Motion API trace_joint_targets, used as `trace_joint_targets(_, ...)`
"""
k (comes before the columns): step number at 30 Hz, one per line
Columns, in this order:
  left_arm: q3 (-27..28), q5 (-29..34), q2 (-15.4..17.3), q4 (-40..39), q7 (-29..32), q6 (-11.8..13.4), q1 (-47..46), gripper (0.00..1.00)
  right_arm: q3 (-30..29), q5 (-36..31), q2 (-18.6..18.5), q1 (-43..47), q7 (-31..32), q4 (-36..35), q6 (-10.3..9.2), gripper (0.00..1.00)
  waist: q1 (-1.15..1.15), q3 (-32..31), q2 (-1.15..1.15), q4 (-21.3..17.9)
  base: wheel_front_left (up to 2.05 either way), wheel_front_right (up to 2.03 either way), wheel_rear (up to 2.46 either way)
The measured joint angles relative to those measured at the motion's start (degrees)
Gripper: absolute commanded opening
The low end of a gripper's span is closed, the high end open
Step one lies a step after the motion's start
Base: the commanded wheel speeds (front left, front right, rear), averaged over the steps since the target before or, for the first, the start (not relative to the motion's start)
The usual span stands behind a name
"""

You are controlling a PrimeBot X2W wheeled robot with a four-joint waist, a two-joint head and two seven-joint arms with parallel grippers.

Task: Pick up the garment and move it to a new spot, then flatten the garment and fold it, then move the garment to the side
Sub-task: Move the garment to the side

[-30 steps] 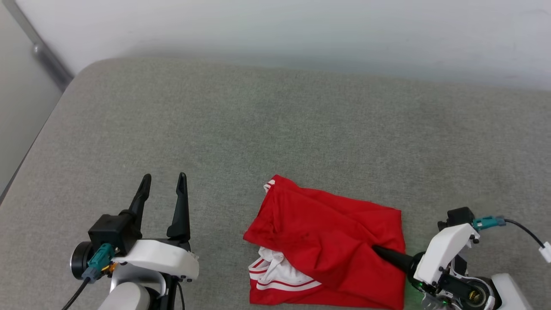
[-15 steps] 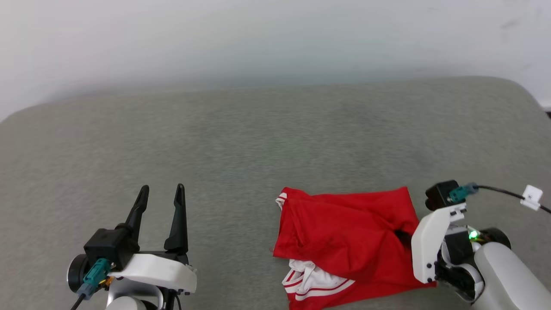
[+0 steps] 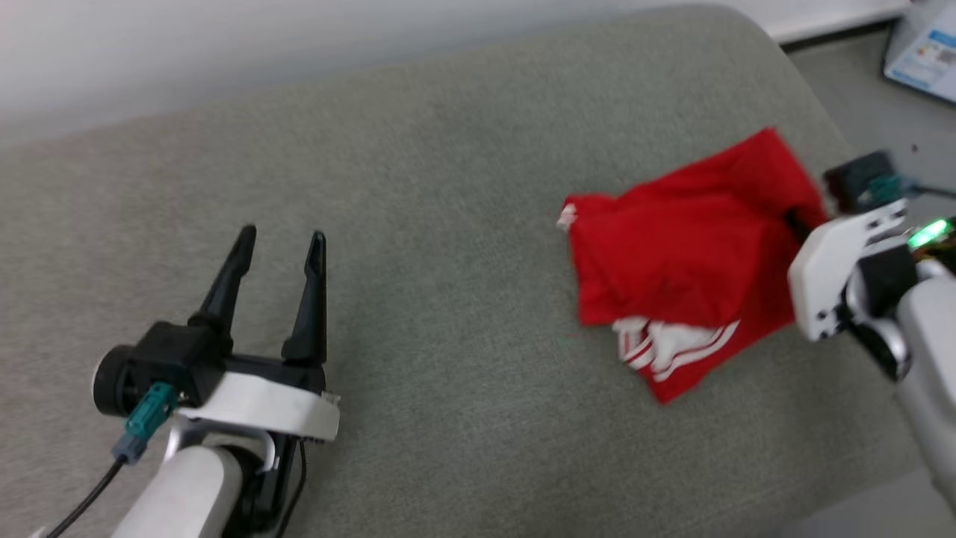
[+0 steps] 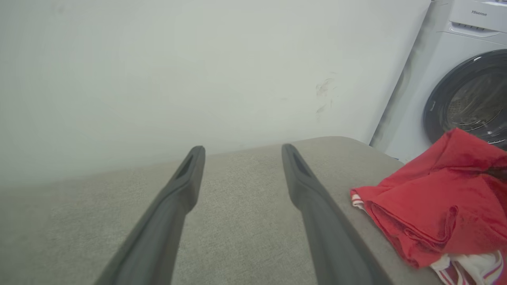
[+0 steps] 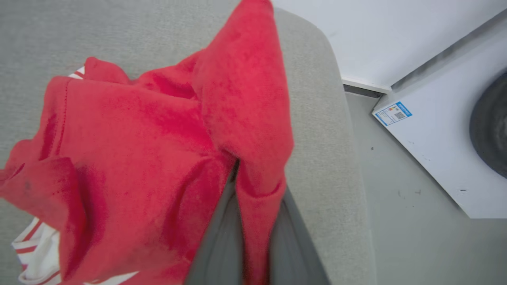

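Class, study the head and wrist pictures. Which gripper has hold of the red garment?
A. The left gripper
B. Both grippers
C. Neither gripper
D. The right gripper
D: the right gripper is shut on a fold of the garment, with red cloth pinched between its fingers, while the left gripper stands open over the grey cushion, apart from the cloth.

Garment (image 3: 687, 261) on right end of cushion (image 3: 448, 224), washing machine (image 4: 447, 51) beyond, left gripper (image 3: 282, 236) well apart leftward
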Motion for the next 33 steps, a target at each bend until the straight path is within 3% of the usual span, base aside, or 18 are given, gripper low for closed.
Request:
trace_joint_targets(5,-1.31,2.02,0.88,-2.02,1.86,-0.94,-5.34,1.00,-8.43,-5.71,-2.36,-5.28,-6.46,5.35,0.00,0.00,0.00,7.07,0.00,-2.79,0.00,0.00,0.00)
trace_joint_targets(16,-2.74,4.36,2.77,-3.96,5.20,-2.54,-11.78,1.00,-23.79,-11.88,-0.88,-11.78,-17.50,17.05,0.00,0.00,0.01,17.09,0.00,-2.85,0.00,0.00,0.00)
trace_joint_targets(17,-2.79,4.44,2.92,-4.04,5.35,-2.67,-12.10,1.00,-25.47,-13.27,-0.64,-12.24,-19.23,18.36,0.00,0.14,0.01,17.75,0.00,-2.61,0.00,0.00,0.00)
trace_joint_targets(18,-2.87,4.46,3.02,-4.07,5.44,-2.70,-12.45,1.00,-27.16,-14.16,-0.13,-12.76,-20.23,19.91,0.00,0.54,0.01,18.33,0.00,-2.31,0.00,0.00,0.00)
trace_joint_targets(19,-2.96,4.59,3.04,-4.09,5.60,-2.83,-12.62,1.00,-28.44,-14.88,0.48,-13.04,-21.50,21.18,0.00,1.00,0.01,18.75,0.00,-1.96,0.00,0.00,0.00)
trace_joint_targets(28,-3.15,4.14,2.80,-2.63,4.72,-2.64,-12.00,1.00,-39.32,-22.56,3.09,-14.01,-31.33,26.96,-0.01,1.00,0.01,17.63,0.00,-0.62,0.00,0.00,0.00)
trace_joint_targets(33,-2.64,2.60,2.30,-0.99,3.24,-1.69,-8.90,1.00,-41.25,-24.09,5.63,-11.53,-33.19,25.65,0.00,1.00,0.00,13.86,0.00,-0.55,0.00,0.00,0.00)
